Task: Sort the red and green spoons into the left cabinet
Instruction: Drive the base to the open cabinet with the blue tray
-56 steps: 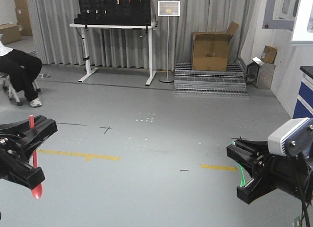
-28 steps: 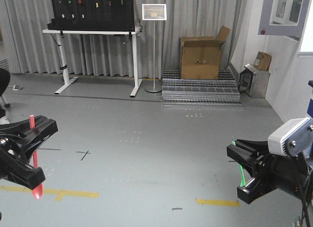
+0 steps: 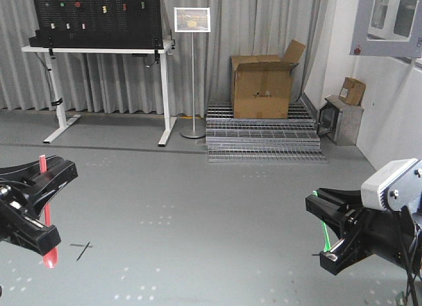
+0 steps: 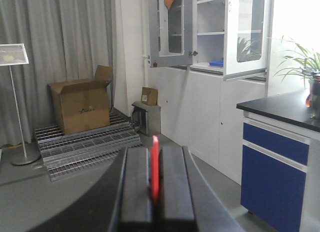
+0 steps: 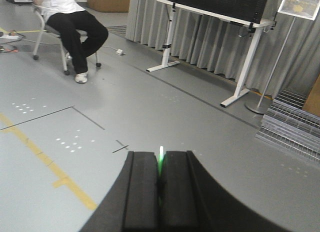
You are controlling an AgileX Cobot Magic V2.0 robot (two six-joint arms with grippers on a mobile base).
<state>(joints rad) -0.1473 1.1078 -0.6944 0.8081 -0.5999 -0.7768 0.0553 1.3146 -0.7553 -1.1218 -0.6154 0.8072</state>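
1. My L gripper (image 3: 53, 204) is clamped on the red spoon (image 3: 49, 255). The handle runs roughly upright between the pads, its tip pokes out above and the bowl hangs below the lower finger. This is far nearer the cam than the cardboard box (image 3: 260, 85), and well left of it.
2. L wrist view: both fingers of the L gripper (image 4: 155, 189) are pressed together on the red spoon (image 4: 155, 167), w/ a thin red strip sticking out past them.
3. My R gripper (image 3: 321, 231) is closed on the green spoon (image 3: 324, 230). The handle is slightly tilted between the fingers, nearer than the box and to its right.
4. R wrist view: the fingers of the R gripper (image 5: 160, 192) pinch the green spoon (image 5: 160, 159), and only a short green bit shows at the tips.
5. Bare grey floor (image 3: 198, 207) lies btw my grippers and the box.
6. The box sits on a stack of metal grates (image 3: 264, 138), flaps open.
7. Just left of the box is a sign stand (image 3: 192, 19), and further left a white-legged table (image 3: 99, 52) w/ a black pegboard on it.
8. Right of the box is a small carton on a metal bin (image 3: 343, 121).
9. Behind the box is a grey curtain (image 3: 198, 68).
10. L wrist view, right of the box: a white cupboard w/ glass doors (image 4: 210, 32), then a blue-fronted counter (image 4: 275, 162).
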